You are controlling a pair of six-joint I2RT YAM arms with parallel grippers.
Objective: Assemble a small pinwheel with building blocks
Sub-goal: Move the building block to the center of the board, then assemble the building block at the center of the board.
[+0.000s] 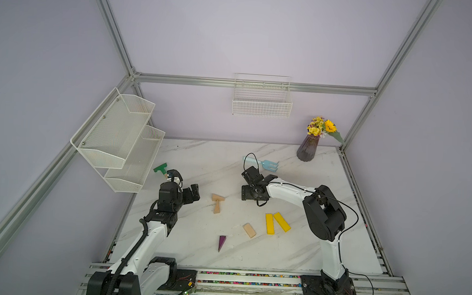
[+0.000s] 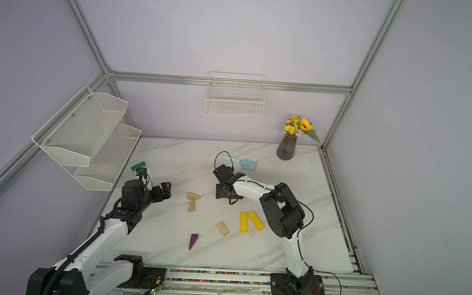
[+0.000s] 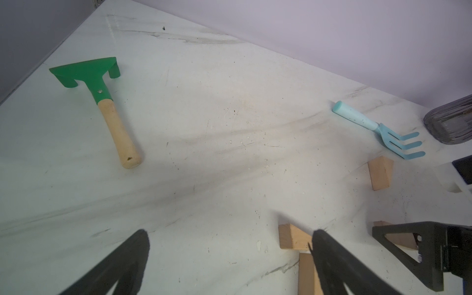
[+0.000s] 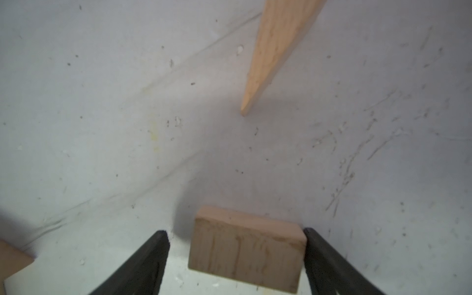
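we judge the pinwheel barely begun: no hub with wedges and stem shows anywhere. the right gripper [image 4: 235, 233] stands spread around a tan block [image 4: 245, 252], one finger touching its side and the other just apart, so nothing is clamped. ahead of its fingertips a tan wedge [image 4: 275, 46] points back at the block. the left gripper [image 3: 229, 235] is spread wide and empty, with two tan wedges [image 1: 217, 198] just beside one fingertip. back toward the right arm's base lie a second tan block [image 1: 249, 230], two yellow bars [image 1: 270, 224] and the purple wedge [image 1: 222, 243], all unplaced.
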